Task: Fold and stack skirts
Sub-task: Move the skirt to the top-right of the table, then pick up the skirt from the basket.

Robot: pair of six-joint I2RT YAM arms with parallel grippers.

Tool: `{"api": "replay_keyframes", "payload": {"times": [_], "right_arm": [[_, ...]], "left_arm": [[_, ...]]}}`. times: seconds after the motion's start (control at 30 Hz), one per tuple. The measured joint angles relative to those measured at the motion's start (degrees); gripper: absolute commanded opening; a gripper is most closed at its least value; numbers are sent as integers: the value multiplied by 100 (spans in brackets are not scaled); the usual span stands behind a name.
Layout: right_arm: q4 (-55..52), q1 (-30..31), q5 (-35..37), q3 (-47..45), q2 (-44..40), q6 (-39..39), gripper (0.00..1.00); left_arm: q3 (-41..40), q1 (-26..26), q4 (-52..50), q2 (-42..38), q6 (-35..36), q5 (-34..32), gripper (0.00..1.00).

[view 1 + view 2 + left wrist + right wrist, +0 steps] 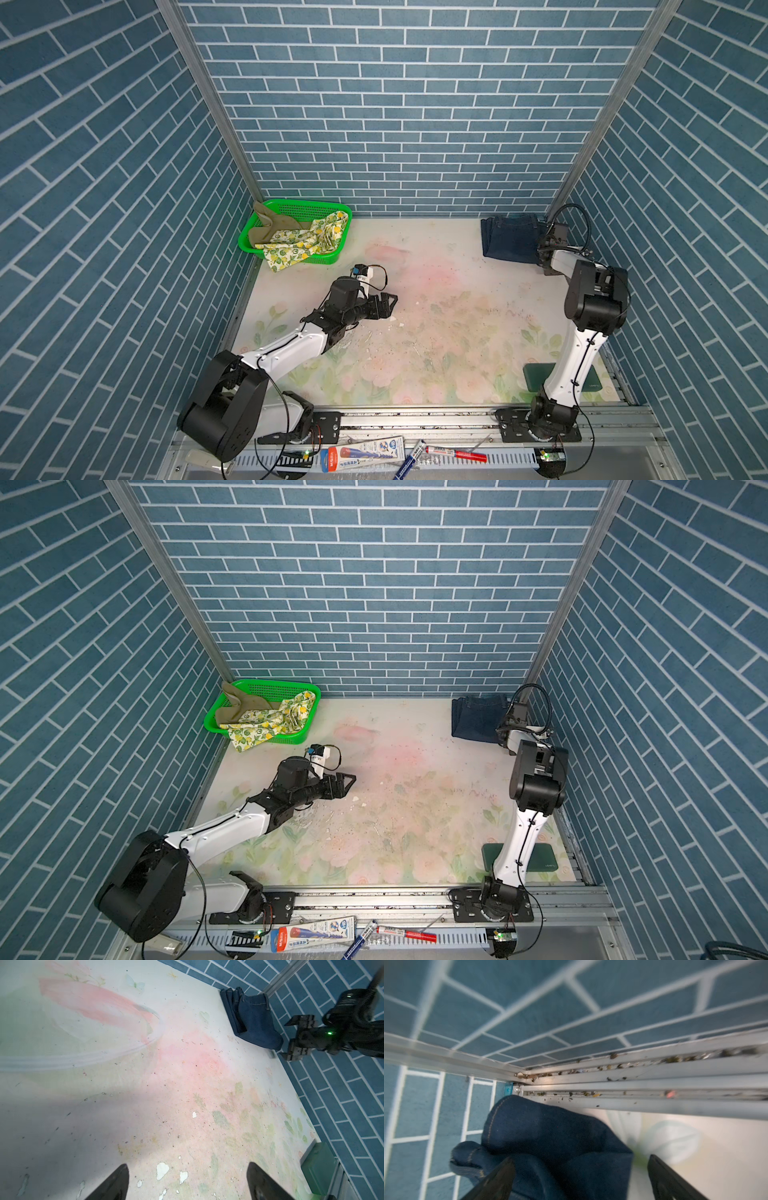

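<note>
Markers [455,453] lie in front; right hand [286,1039] gapes beside folded denim skirt [511,241].

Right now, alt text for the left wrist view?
A folded denim skirt lies in the far corner of the table by the blue brick wall, with the right gripper open beside it. The left gripper hangs open over the worn floral surface, holding nothing.
</note>
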Motion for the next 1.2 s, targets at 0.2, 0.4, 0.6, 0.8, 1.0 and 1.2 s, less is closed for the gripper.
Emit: {"api": "replay_keyframes", "payload": {"times": [0.2,0.4,0.6,0.8,1.0,1.2], "right_arm": [[-551,-155,-232,-826,-1093,-260,99],[-581,164,-345,-1753,-2131,-901,99],[-219,1231,-197,-2319,-3235,-2105,99],[632,2197,-223,-3213,-4428,-3348,94],[1080,2863,-629,-3766,-4839,-4566,88],[1224,3521,-1176,-4081,-5075,-5622,86]], "left_arm": [[435,-48,-708,-7,-120,-525,98],[1401,-122,-1447,-98,-92,-1147,100],[2424,-94,-2094,105,262,-1539,100],[3777,131,-3121,671,505,-2173,100],[5322,833,-4286,1502,605,-2636,100],[6170,1379,-5066,2170,885,-2708,100]]}}
